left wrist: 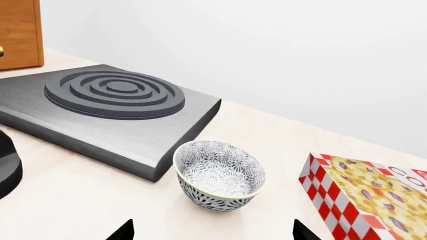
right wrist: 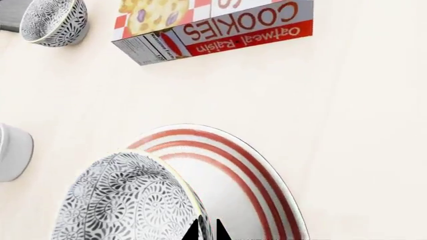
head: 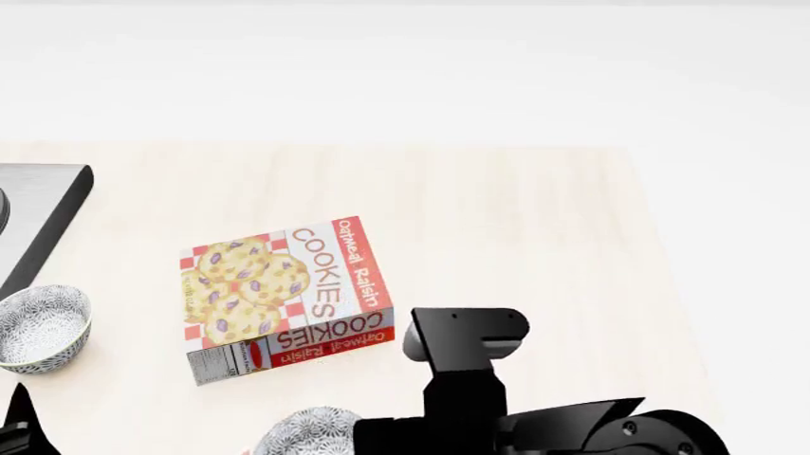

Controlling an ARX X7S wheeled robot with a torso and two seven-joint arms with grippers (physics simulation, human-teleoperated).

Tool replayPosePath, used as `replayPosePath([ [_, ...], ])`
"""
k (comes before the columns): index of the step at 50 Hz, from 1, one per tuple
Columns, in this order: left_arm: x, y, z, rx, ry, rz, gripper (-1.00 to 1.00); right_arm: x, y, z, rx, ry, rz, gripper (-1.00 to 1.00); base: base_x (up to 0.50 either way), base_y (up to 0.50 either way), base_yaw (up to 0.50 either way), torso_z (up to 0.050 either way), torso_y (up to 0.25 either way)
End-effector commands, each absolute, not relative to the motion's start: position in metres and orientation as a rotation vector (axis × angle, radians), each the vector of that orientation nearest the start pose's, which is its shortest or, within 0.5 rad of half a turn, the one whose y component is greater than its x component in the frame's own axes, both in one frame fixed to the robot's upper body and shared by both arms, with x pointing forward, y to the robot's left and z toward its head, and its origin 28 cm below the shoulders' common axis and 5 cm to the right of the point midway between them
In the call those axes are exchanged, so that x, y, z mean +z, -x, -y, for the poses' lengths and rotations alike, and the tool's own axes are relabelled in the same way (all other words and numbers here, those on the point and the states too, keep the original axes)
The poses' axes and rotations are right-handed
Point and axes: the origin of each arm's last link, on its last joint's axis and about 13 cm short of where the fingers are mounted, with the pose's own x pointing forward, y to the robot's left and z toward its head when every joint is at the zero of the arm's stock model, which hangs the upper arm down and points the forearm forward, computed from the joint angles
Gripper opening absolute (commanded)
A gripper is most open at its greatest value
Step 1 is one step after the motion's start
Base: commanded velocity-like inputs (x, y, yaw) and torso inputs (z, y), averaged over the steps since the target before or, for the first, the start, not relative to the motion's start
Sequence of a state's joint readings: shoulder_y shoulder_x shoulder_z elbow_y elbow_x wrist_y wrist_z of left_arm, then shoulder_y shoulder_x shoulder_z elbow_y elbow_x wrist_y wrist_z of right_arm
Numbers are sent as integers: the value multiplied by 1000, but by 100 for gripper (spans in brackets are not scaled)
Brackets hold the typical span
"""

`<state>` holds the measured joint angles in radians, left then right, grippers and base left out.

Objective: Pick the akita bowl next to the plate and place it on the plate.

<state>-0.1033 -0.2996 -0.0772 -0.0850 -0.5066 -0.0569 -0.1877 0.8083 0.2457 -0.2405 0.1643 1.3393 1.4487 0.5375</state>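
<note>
**A:** Where is the small grey-and-white speckled akita bowl (right wrist: 127,200) now?

**B:** In the right gripper (right wrist: 207,231). The two black tips sit almost together, and the bowl's rim seems to be pinched between them. The bowl overlaps the large round white plate with thin red rings (right wrist: 267,195). I cannot tell if its foot touches the plate or hangs above it. In the head view the bowl is at 6 o'clock from the red-and-white cardboard cookie box (head: 285,294).

**A:** How will it handle?

**B:** I judge it light, stiff and glazed (so slippery, and it can chip). A pinch over the rim wall is the good hold. It should go down softly, near the plate's centre.

**A:** Is there room?

**B:** Yes. There is bare pale desk (head: 544,246) at 3 o'clock from the box. A plain white cup (right wrist: 10,152) stands near the plate, apart from it.

**A:** And the left gripper (left wrist: 213,231)?

**B:** Its tips are wide apart and hold nothing. They face the twin speckled bowl (left wrist: 219,175), which is just beside the grey burner slab (left wrist: 107,120).
</note>
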Motion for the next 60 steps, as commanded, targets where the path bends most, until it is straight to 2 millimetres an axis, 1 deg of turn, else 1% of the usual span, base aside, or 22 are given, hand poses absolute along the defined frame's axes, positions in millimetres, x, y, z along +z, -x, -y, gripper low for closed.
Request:
replayPosePath([
  [1, 32, -232, -293, 274, 217, -22, 100, 148, -286, 71, 556, -168, -934, -100, 0, 0, 0, 0, 0],
  [23, 31, -232, -293, 274, 218, -23, 100, 136, -291, 62, 587, -156, -951, -100, 0, 0, 0, 0, 0],
  [48, 32, -232, -293, 275, 218, -23, 100, 125, -291, 62, 548, -93, -971, -100, 0, 0, 0, 0, 0],
  [60, 31, -232, -293, 275, 218, -23, 100, 124, -290, 60, 570, -61, -961, -100, 0, 0, 0, 0, 0],
])
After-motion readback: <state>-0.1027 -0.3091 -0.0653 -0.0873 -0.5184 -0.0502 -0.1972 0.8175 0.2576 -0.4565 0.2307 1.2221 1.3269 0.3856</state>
